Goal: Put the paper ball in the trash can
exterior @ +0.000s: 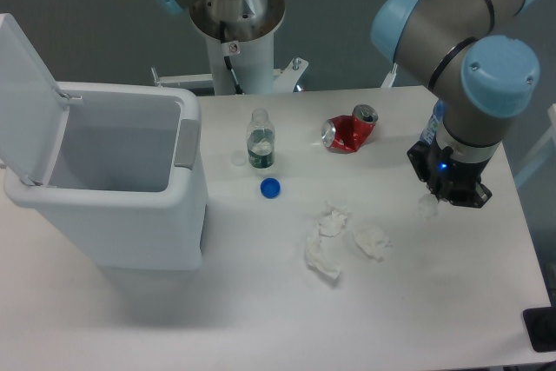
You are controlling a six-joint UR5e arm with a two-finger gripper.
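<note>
The paper ball point(426, 207) is a small white wad on the table at the right, showing just under the lower left edge of my gripper. My gripper point(445, 195) hangs straight down over it, well above the table. Its black body hides the fingers, so I cannot tell how the jaws stand. The trash can point(187, 141) is a large white bin at the left of the table. Its flip lid point(26, 93) stands open and the inside looks empty.
Three flat white paper scraps point(323, 258) lie in the middle front of the table. A small clear bottle point(260, 140) stands uncapped, its blue cap point(270, 188) lying beside it. A crushed red can point(348, 132) lies behind. The table's right edge is close to the gripper.
</note>
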